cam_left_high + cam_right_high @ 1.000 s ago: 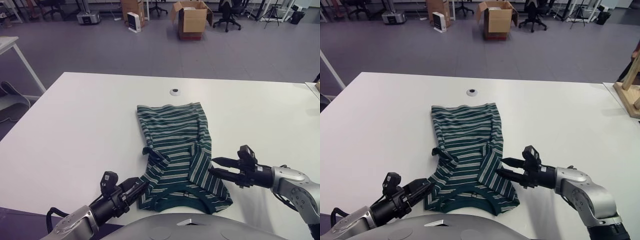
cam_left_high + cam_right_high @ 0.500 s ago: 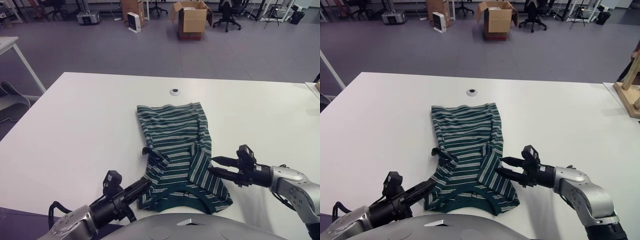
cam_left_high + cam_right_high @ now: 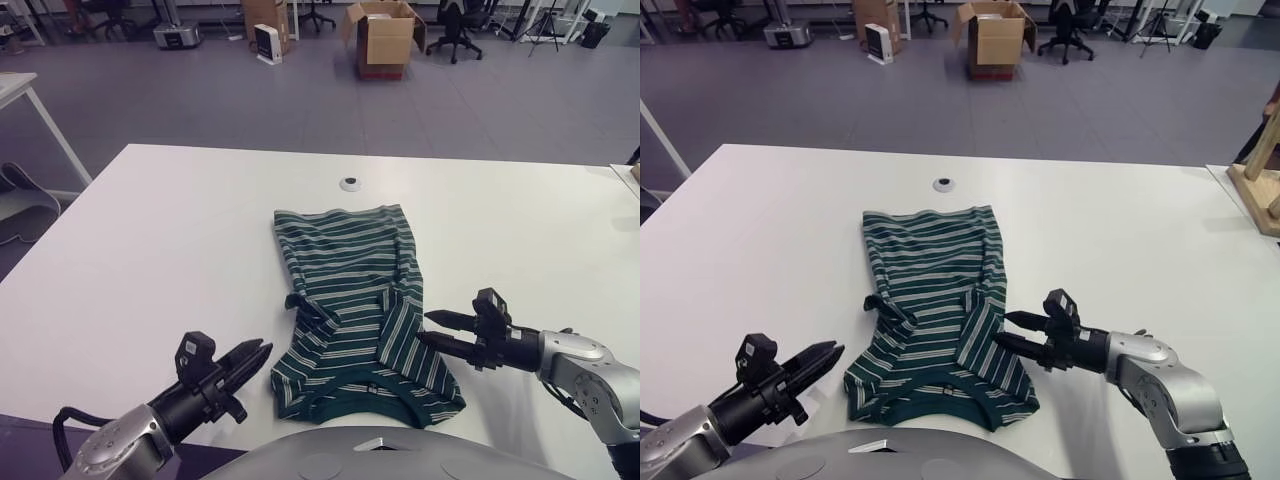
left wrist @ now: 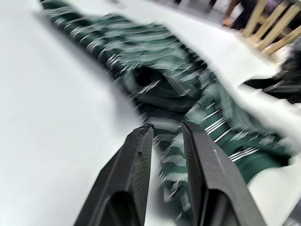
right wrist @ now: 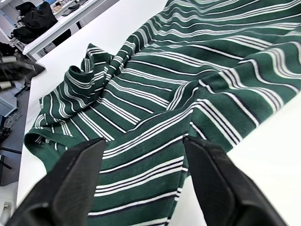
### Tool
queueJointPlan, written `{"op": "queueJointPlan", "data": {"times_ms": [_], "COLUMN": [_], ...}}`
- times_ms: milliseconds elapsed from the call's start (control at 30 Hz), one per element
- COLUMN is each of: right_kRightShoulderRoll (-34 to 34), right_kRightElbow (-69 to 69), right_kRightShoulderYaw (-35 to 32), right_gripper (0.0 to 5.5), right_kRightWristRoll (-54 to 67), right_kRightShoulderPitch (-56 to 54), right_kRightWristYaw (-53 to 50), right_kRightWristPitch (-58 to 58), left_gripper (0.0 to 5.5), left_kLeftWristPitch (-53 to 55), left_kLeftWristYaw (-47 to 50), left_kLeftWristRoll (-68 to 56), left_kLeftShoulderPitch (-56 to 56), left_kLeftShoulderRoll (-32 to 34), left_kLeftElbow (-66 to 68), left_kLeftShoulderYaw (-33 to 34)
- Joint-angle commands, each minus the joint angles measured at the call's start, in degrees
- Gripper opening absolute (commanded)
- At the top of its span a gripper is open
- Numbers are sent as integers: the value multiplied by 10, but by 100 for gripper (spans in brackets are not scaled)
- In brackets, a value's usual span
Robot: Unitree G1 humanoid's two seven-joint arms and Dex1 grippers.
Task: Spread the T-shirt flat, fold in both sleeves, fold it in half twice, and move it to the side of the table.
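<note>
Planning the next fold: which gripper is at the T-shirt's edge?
The right gripper: its open jaws are at the T-shirt's right edge, cloth showing between them. The left gripper sits just short of the near-left corner, over the table.

Our two head eyes looking forward and down over the white table (image 3: 150,230), our wrist cameras low and close behind the black left gripper (image 4: 167,126) and black right gripper (image 5: 143,140), all four sharing the green striped T-shirt (image 3: 345,270).
</note>
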Motion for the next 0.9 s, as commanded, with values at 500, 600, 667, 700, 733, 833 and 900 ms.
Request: {"op": "queueJointPlan", "data": {"times_ms": [500, 600, 667, 700, 733, 833, 900], "right_kRightShoulderRoll": [19, 21, 23, 23, 23, 23, 24], "right_kRightElbow": [29, 29, 30, 29, 29, 33, 34], "right_kRightShoulderYaw": [6, 7, 7, 8, 8, 10, 11], "right_gripper": [307, 307, 307, 307, 307, 307, 307], "right_kRightWristRoll": [-26, -27, -27, -27, -27, -29, -30], "right_kRightShoulderPitch": [-20, -21, -22, -23, -23, -29, -30], "right_kRightWristYaw": [-12, -14, -15, -15, -16, -16, -18], "right_kRightWristPitch": [-22, -23, -23, -23, -23, -23, -23], "left_gripper": [24, 2, 2, 2, 2, 2, 2], "left_kLeftWristPitch": [21, 19, 18, 20, 23, 34, 43], "left_kLeftWristYaw": [-4, -3, -16, -29, -39, -63, -74], "left_kLeftWristRoll": [-7, -5, -25, -37, -47, -59, -58], "left_kLeftShoulderPitch": [21, 11, -1, -9, -15, -31, -46], "left_kLeftShoulderRoll": [-21, -19, -13, -3, 6, 33, 49], "left_kLeftElbow": [34, 28, 3, -13, -25, -46, -48], "left_kLeftShoulderYaw": [-61, -70, -68, -67, -67, -76, -90]}}
